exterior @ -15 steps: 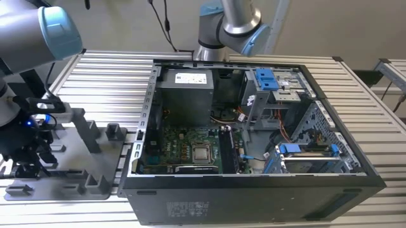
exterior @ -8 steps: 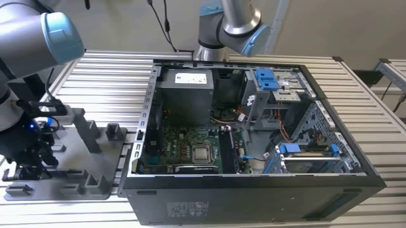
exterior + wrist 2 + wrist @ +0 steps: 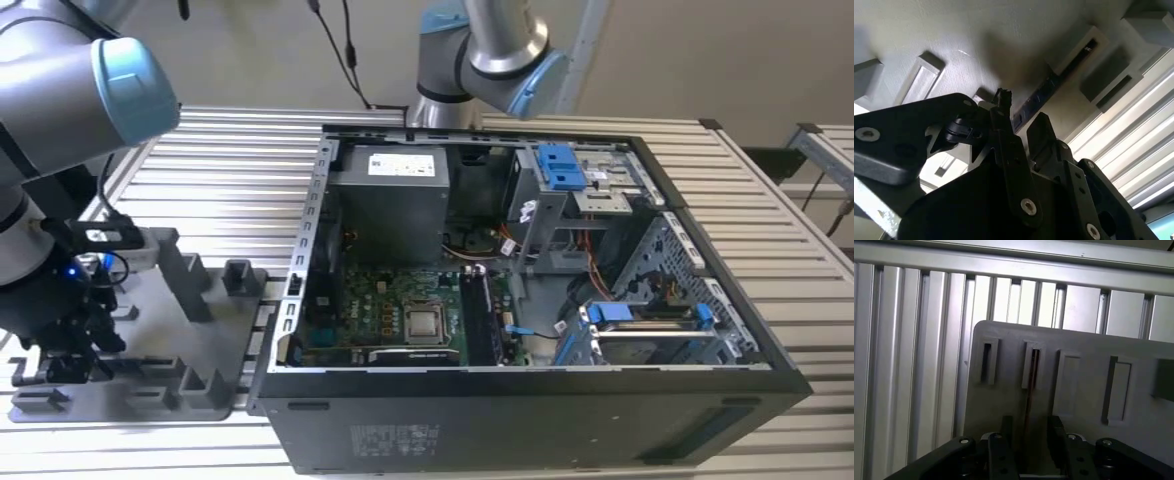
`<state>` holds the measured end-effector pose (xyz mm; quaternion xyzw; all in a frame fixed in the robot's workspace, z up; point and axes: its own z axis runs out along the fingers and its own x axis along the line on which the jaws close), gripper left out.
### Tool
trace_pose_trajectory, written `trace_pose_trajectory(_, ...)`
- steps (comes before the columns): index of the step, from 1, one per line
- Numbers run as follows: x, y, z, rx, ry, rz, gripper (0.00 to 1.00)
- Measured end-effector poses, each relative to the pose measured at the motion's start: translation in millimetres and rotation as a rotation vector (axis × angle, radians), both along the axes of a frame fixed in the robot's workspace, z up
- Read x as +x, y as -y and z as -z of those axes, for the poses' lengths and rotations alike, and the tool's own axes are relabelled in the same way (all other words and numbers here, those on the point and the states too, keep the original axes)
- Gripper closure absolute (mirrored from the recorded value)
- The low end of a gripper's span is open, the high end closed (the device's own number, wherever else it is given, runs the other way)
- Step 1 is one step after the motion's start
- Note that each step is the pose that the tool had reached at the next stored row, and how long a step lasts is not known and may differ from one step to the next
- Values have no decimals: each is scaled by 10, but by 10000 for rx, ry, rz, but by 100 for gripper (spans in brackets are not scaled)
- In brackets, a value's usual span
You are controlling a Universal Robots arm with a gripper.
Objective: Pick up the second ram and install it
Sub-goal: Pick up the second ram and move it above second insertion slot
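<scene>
Claw (image 3: 1030, 422) apart, straddling one second ram (image 3: 1031, 380) upright in one holder tray (image 3: 1084, 340), at computer case's (image 3: 534, 425) eight o'clock in the exterior view.

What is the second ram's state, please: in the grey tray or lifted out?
Seated: in the first wrist view the second ram stands in the grey tray's slot, the open pincer astride it.

Soft, even light outside; hard contrast at the wrist.
In the exterior view the slatted worktop (image 3: 227, 150) is bright and evenly lit, while the inside of the computer case (image 3: 534, 420) sits in shade. In the second wrist view the end effector (image 3: 1022, 107) is a near-black silhouette, a soft shadow darkens the grey tray (image 3: 979, 30), and the worktop's slats glare white. In the first wrist view they shine too.
</scene>
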<state>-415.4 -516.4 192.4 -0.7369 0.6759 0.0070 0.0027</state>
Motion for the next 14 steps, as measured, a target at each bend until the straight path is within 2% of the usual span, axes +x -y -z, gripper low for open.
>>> trace_pose_trajectory(8,0,0,1,0,1,0,58)
trace_pose_trajectory(9,0,0,1,0,0,0,60)
trace_pose_trajectory(10,0,-1,1,1,1,0,66)
trace_pose_trajectory(11,0,-1,1,1,1,0,66)
trace_pose_trajectory(12,0,-1,1,2,1,0,73)
trace_pose_trajectory(14,0,-1,1,3,1,0,73)
